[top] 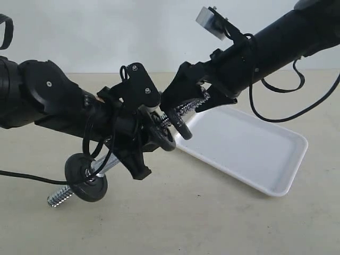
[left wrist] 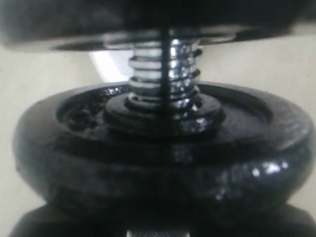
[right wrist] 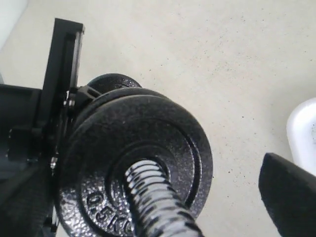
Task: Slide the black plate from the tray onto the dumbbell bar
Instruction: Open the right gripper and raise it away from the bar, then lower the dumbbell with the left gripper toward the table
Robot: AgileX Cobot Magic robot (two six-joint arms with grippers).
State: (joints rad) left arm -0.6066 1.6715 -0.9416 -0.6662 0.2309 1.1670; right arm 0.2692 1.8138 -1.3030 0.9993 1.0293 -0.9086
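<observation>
Held tilted above the table (top: 212, 223) by the left gripper (top: 139, 130), whose jaws pinch it just below a fixed disc, the dumbbell bar (top: 58, 197) carries the black plate (top: 180, 126) on its upper threaded end, near that disc (top: 162, 137). The right gripper (top: 194, 103) straddles that end, jaws spread. The white tray (top: 249, 149) lies beside.

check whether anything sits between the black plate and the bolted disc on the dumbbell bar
Nothing visible does. The black plate is already on the threaded end of the dumbbell bar, and only bare thread shows between it and the bolted disc.
</observation>
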